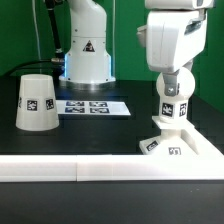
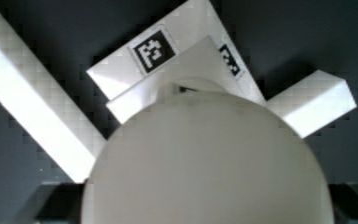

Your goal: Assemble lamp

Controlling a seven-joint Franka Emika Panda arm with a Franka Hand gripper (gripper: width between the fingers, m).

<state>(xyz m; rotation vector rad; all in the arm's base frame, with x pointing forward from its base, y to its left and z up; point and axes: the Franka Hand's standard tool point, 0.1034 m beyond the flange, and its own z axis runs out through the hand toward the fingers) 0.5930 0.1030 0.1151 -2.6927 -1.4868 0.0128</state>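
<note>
The white cone-shaped shade [image 1: 36, 101] stands on the table at the exterior view's left, its tag facing the camera. The low angular base [image 1: 166, 141] sits at the exterior view's right, against the white rail. My gripper [image 1: 172, 93] is shut on the ball-shaped bulb [image 1: 170, 110] and holds it upright right over the base; whether they touch I cannot tell. In the wrist view the bulb [image 2: 202, 160] fills the middle between my gripper's jaws [image 2: 197, 208], and the tagged base [image 2: 158, 58] lies beyond it.
The marker board [image 1: 90, 107] lies flat mid-table in front of the robot's pedestal [image 1: 86, 55]. A white rail [image 1: 90, 168] runs along the front edge and turns up at the exterior view's right beside the base; it also shows in the wrist view [image 2: 23, 75].
</note>
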